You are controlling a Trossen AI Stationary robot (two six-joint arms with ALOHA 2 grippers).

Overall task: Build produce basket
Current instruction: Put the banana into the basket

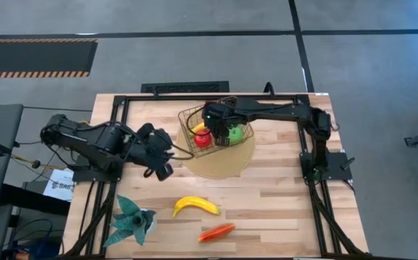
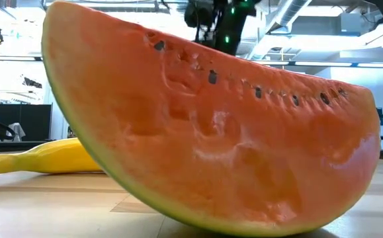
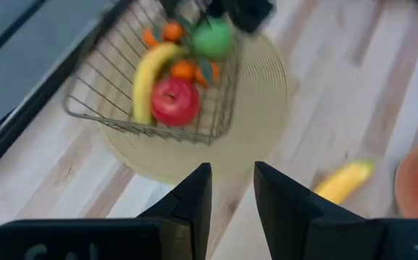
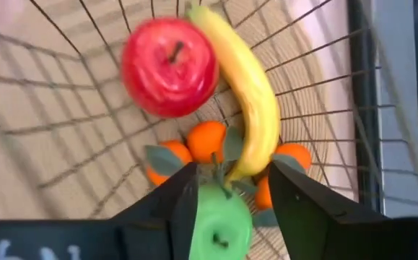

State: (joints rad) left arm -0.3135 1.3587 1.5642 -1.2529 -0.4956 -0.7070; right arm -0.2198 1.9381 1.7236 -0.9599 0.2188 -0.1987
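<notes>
The table (image 1: 281, 188) fills the lower middle of the high view, pale wood, both arms over its far half. On it, far and centre, sits the round tan mat (image 1: 227, 162) with the basket (image 1: 194, 115) standing on it. Wire mesh, stiff and light by the look of it, so any nudge could slide it on the mat; best left alone.

Inside the basket: a yellow banana (image 4: 248, 94), the red apple (image 4: 169, 66), tangerine clusters (image 4: 207, 141), and the green apple (image 4: 219, 224). The right gripper (image 4: 227, 188) hangs over the basket with its fingers spread and the green apple sitting between them, apparently just let go; whether the pads touch it I can't tell.

The left gripper (image 3: 232, 188) is moving left of the basket, fingers a little apart, nothing in them.

Near the front edge, well apart from the basket, lie the second banana (image 1: 196, 206) and the watermelon slice (image 1: 216, 232), which looms huge in the low view. The teal plant (image 1: 133, 220) stands near left.

My read: hard, smooth, light toy pieces, likely slippery. Take the banana across its middle, where it's thickest; take the flat wedge across its two faces.
</notes>
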